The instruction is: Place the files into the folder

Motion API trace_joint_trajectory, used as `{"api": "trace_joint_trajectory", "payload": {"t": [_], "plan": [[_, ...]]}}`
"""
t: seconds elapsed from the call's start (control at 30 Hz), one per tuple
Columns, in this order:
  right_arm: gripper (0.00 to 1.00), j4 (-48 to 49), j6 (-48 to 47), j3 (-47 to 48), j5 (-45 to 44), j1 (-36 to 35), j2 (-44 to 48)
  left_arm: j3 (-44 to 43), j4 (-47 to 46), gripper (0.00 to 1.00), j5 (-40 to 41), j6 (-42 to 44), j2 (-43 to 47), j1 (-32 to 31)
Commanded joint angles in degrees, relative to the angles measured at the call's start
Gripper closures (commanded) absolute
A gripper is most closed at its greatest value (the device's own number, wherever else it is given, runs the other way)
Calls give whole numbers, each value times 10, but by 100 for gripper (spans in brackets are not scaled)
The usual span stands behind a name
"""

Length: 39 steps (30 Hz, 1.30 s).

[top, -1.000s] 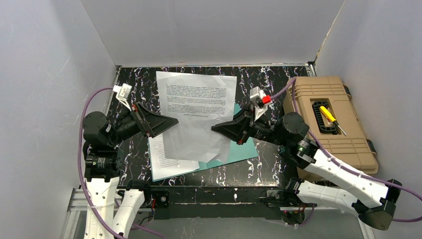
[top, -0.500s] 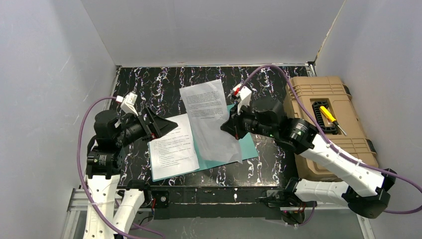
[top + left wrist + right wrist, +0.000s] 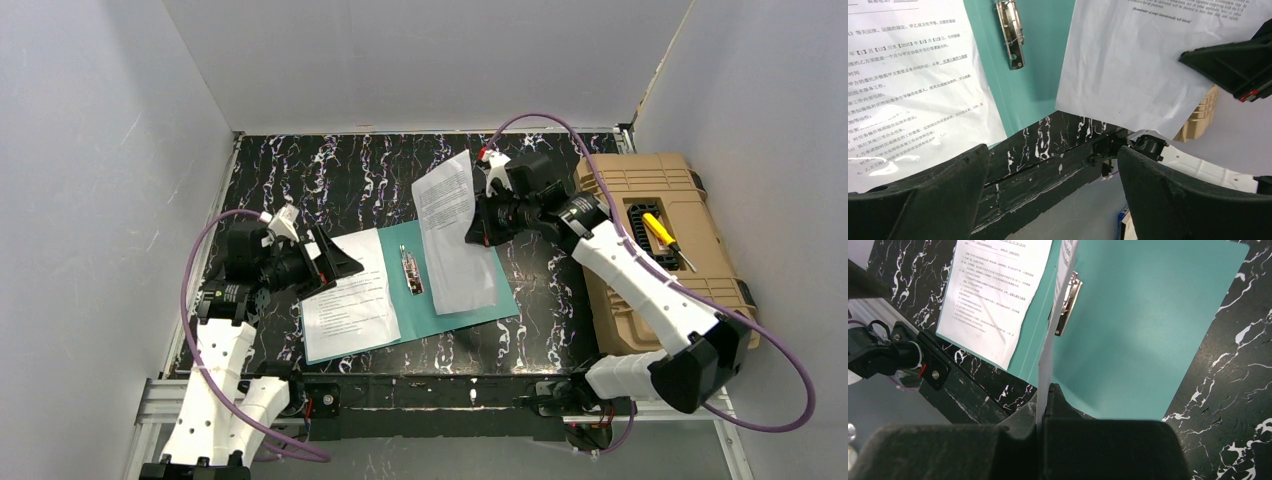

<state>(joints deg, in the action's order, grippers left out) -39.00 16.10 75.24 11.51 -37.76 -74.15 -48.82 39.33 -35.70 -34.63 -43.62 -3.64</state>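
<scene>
Your right gripper (image 3: 478,222) was pressed together on one of the files, pinching the right edge of a white printed sheet (image 3: 452,230); in the right wrist view the fingers met on the paper's edge (image 3: 1044,395) with no gap. That sheet hung tilted over the right flap of the folder (image 3: 430,312), its far end lifted above the table (image 3: 330,180). You could not tell whether its lower edge touched the teal surface. The folder lay open and flat on the black marbled top, near the front edge, with its small metal clip (image 3: 411,272) on the spine between the two flaps. A second printed sheet (image 3: 345,305) lay flat on the folder's left flap, just inside its left edge. Your left gripper (image 3: 350,265) hovered beside that sheet with its fingers spread wide and nothing between them. Its wrist view looked between the two black fingers (image 3: 923,200) at the clip (image 3: 1010,30) and the teal spine. The tan toolbox (image 3: 650,250) stood to the right of the folder, well apart from it, with a yellow-handled screwdriver (image 3: 660,235) lying in its lid recess.
</scene>
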Motion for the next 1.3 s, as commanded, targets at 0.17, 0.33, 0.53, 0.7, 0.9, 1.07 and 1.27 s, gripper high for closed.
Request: {"api": "trace_joint_trajectory", "payload": {"t": [0.17, 0.33, 0.53, 0.7, 0.9, 1.07, 1.27], "plan": [[99, 39, -2, 8, 156, 83, -75, 32, 0, 2, 61, 28, -15, -34], [99, 53, 7, -3, 175, 105, -108, 47, -11, 2, 65, 34, -21, -37], [99, 77, 24, -8, 182, 115, -140, 54, -18, 2, 65, 37, -24, -37], [99, 81, 29, -3, 186, 119, -170, 54, -19, 2, 60, 43, -24, -37], [99, 80, 26, -2, 169, 123, -181, 59, -20, 2, 55, 45, -20, -38], [99, 81, 25, -8, 171, 128, -188, 60, -21, 2, 52, 45, -16, -40], [99, 87, 25, -12, 179, 128, -199, 60, -23, 2, 51, 46, -15, -41]]}}
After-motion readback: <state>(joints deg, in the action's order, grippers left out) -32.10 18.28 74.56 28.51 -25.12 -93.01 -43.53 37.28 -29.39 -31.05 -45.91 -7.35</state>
